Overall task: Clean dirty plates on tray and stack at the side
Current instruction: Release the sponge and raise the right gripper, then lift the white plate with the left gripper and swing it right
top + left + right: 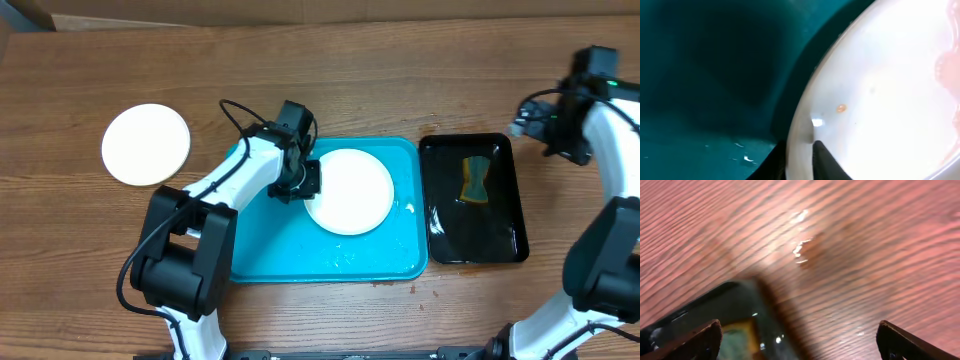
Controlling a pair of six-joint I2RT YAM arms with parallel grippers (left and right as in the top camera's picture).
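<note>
One plate [880,90], rim pinched by left pincer [799,146]; right pincer [799,326] spread, sponge [737,342] cropped.

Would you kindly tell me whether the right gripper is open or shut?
Open: on the right gripper, the fingers stand wide apart over the brown wooden table, nothing between them.
</note>
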